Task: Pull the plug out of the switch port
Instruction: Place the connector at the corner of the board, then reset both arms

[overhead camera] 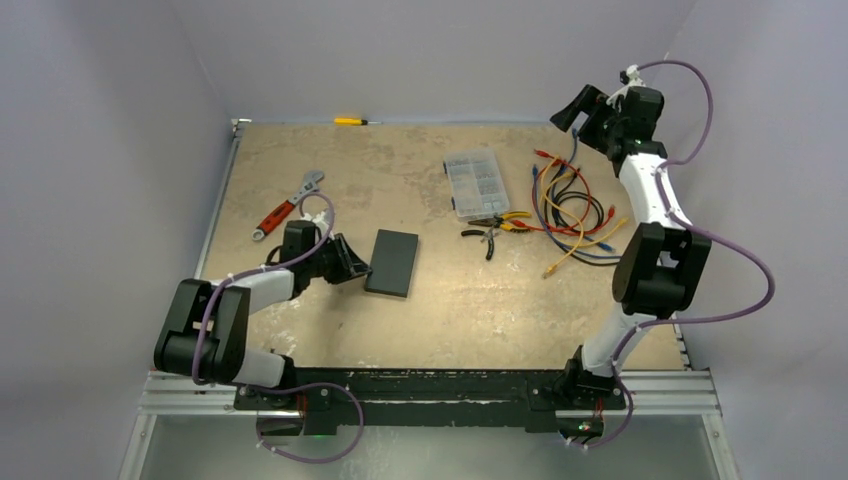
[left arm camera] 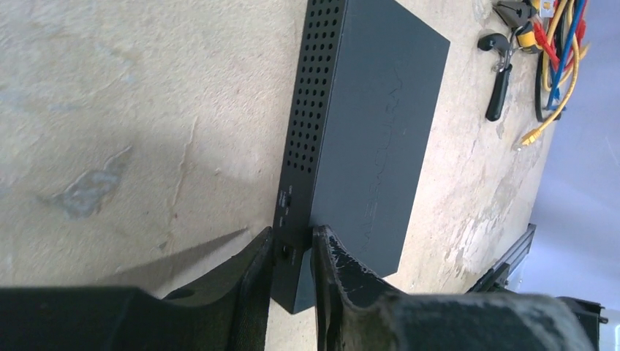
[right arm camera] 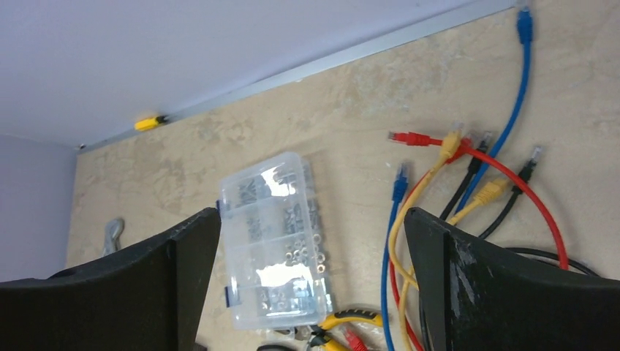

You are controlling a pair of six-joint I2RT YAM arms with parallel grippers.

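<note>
The switch (overhead camera: 392, 262) is a flat black box lying left of the table's middle. My left gripper (overhead camera: 358, 268) is shut on its near left corner. In the left wrist view my left gripper (left arm camera: 292, 238) pinches that corner of the switch (left arm camera: 373, 124), beside the vented side wall. A switch port shows between the gripper's fingers in that view. My right gripper (overhead camera: 573, 110) hangs high at the back right, open and empty. In the right wrist view my right gripper (right arm camera: 313, 219) looks down on loose cables (right arm camera: 385, 270) with plugs, such as a red plug (right arm camera: 409, 138). I cannot tell which is the task's plug.
A clear organiser box (overhead camera: 475, 185) lies right of the middle, next to the cable tangle (overhead camera: 575, 210). Pliers (overhead camera: 490, 235) lie at its near end. A red-handled wrench (overhead camera: 285, 207) sits at the left. A yellow screwdriver (overhead camera: 352, 121) rests against the back wall.
</note>
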